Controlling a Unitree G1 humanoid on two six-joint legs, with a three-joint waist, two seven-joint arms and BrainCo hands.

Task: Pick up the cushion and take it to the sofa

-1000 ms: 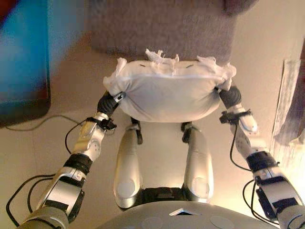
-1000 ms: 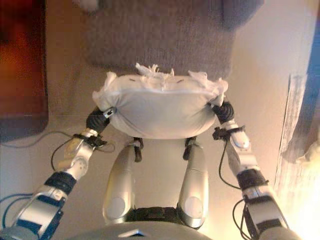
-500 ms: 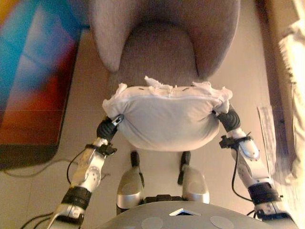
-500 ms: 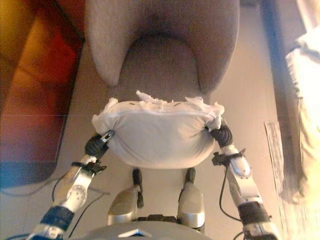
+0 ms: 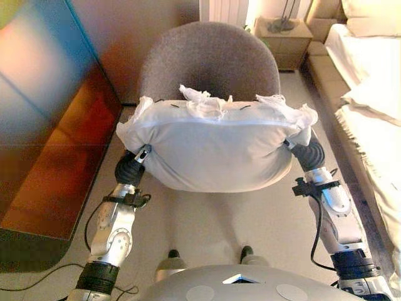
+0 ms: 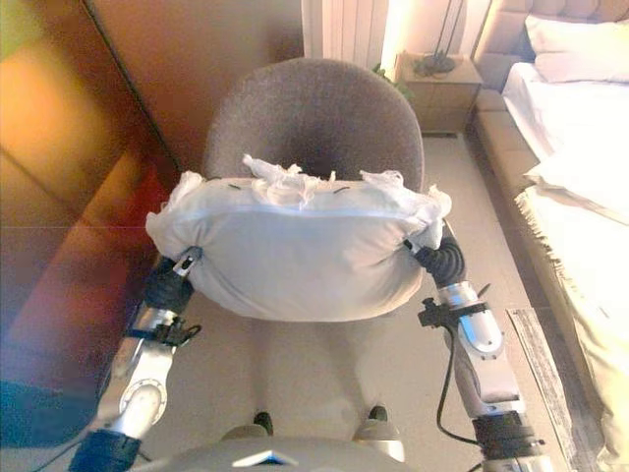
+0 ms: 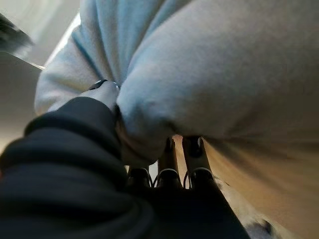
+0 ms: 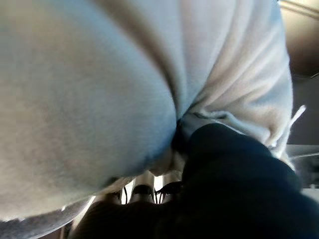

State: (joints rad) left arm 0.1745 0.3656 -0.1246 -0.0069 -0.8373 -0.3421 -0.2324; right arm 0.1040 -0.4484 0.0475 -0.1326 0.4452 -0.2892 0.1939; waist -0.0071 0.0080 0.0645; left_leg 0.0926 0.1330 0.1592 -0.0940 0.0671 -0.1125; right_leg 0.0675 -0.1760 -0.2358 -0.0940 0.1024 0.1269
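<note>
A plump white cushion [image 5: 216, 147] with frayed stuffing along its top seam hangs in the air between my two hands, just in front of a grey round-backed armchair [image 5: 210, 59]. My left hand [image 5: 133, 168] grips the cushion's left end; in the left wrist view its thumb [image 7: 105, 92] presses into the fabric while its fingers [image 7: 195, 155] reach under it. At the cushion's other end my right hand [image 5: 308, 153] holds on, and the cloth [image 8: 124, 74] bunches in creases at its dark cover. The cushion hides the chair's seat.
A reddish-brown glossy panel [image 5: 50, 125] runs along the left. On the right a bed [image 5: 369, 94] with white linen lies beside a wooden nightstand [image 5: 285, 37]. A white radiator [image 5: 224, 9] stands behind the armchair. Beige floor [image 5: 207, 232] shows below the cushion.
The camera has tilted up, so the whole armchair, the bed and the nightstand have come into view. The cushion stays held between both hands and now sits higher against the chair.
</note>
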